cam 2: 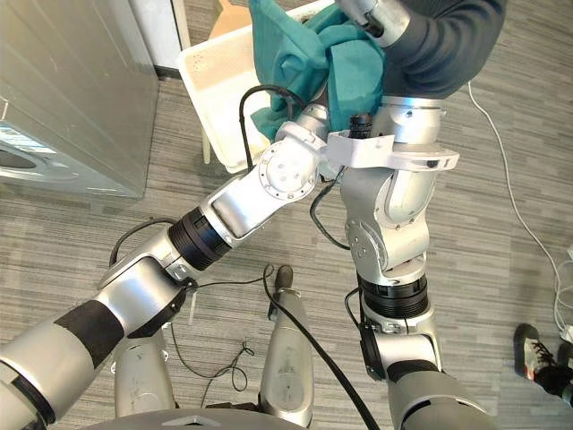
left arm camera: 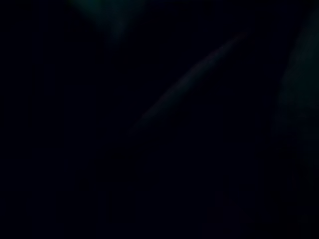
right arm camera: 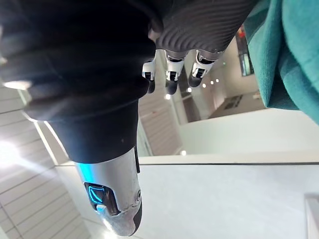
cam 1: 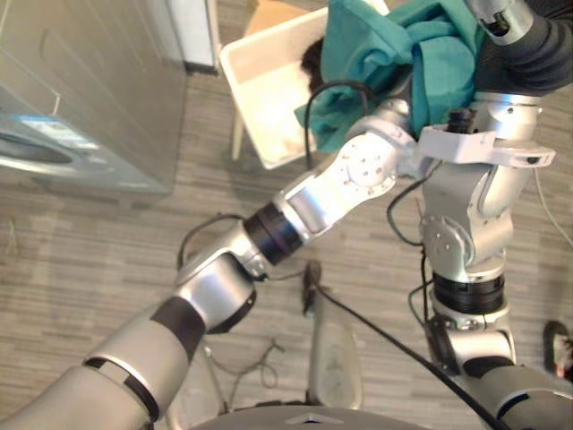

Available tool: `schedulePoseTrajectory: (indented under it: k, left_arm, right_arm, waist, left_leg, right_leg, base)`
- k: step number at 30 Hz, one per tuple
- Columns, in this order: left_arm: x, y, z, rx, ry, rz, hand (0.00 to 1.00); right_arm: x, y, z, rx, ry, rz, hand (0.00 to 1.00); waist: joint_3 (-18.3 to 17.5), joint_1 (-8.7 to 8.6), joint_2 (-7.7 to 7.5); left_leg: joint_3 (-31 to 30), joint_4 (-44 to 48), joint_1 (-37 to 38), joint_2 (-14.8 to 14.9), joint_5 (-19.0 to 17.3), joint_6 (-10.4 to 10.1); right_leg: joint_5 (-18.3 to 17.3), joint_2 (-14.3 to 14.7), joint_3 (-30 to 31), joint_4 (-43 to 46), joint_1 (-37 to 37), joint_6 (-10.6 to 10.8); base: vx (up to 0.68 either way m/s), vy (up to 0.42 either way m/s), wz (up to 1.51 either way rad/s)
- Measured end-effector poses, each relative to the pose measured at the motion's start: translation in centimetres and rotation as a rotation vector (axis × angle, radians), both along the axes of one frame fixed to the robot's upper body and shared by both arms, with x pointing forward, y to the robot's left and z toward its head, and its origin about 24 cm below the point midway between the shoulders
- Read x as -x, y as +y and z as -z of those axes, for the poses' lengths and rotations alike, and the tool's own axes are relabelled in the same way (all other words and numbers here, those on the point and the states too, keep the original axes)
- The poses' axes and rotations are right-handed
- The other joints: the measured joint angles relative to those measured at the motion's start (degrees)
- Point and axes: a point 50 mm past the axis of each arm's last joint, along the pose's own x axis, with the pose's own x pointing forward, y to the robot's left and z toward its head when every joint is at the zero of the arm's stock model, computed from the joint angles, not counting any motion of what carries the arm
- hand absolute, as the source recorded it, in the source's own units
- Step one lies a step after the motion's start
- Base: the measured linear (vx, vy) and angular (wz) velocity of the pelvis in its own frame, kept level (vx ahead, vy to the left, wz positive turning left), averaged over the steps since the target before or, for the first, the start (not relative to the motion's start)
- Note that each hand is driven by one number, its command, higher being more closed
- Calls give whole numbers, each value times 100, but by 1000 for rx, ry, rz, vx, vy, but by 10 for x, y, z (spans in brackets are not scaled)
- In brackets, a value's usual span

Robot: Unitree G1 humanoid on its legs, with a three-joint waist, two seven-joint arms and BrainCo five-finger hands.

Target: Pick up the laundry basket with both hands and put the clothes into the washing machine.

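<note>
Just beside the right hand (right arm camera: 169, 74), its fingers spread wide and holding nothing, the teal cloth (cam 1: 403, 54) is draped over the left hand, whose state cannot be told. The washing machine (cam 1: 81, 98) is found well to their left.

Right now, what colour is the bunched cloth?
The cloth is teal, clearest in the left eye view.

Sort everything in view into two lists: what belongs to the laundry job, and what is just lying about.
Belongs to the job:
teal cloth
white laundry basket
grey washing machine

Lying about:
person's shoe on the floor
tan object beyond the basket, too cropped to identify
</note>
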Motion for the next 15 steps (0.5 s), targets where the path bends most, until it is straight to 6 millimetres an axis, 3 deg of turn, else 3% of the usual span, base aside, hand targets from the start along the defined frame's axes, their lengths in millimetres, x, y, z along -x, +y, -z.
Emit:
schedulePoseTrajectory:
  k: [4, 8, 9, 15]
  left_arm:
    - [5, -2, -19, -8, -77, -1, 100]
    - [5, -2, -23, -15, -90, -6, 100]
    - [4, -3, -23, -20, -90, -9, 0]
    - [-7, -4, -18, -36, -53, -35, 0]
  right_arm:
    - [10, -5, -12, -1, -81, 14, 0]
    - [11, -9, -13, 11, -91, 35, 0]
    - [11, -10, -13, 7, -86, 42, 0]
    - [2, -18, -5, -2, -35, 101, 0]
  waist:
    - [200, 61, 80]
    - [465, 133, 207]
    - [497, 159, 242]
    - [499, 159, 246]
  left_leg:
    - [100, -45, -122, -22, 59, 84]
    - [104, -70, -139, -45, 59, 90]
    - [108, -106, -140, -69, 60, 89]
    - [109, -158, -191, -112, 55, 94]
  right_leg:
    - [117, 2, 46, -68, -159, 60]
    - [122, 0, 44, -67, -177, 66]
    - [115, -10, 45, -67, -187, 68]
    - [108, -38, 2, -120, -209, 70]
  base:
    - [73, -22, -5]
    - [76, -41, 1]
    - [68, -49, 4]
    - [68, -53, 3]
